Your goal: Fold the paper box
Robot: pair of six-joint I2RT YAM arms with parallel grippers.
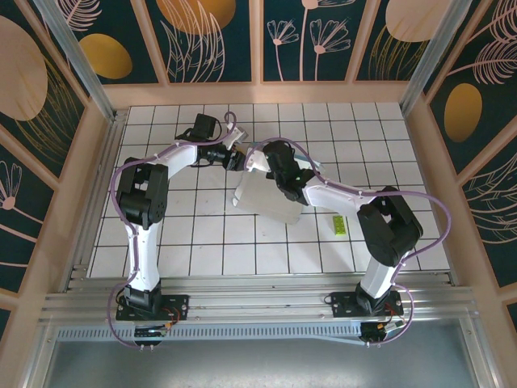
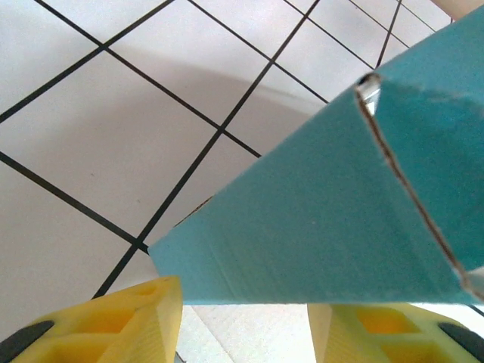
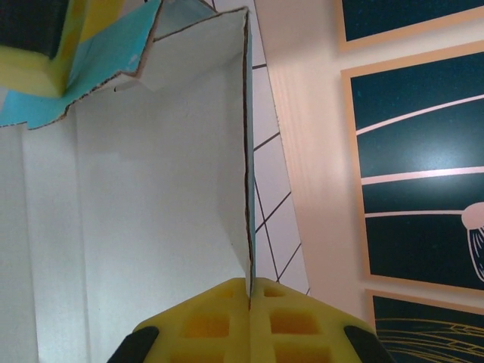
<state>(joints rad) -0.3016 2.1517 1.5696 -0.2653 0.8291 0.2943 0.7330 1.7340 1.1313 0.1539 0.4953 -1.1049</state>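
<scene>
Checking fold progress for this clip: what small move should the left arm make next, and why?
Probably close the left gripper on the teal flap lying between its open fingers; the right gripper pinches a white wall of the paper box.

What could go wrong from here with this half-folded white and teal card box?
The right gripper pinches only the thin edge of the creased white-and-teal paper box, so it may slip or tear. The left gripper stands open, not clamping the box, so the fold could spring back. Both grippers sit close together and might collide.
</scene>
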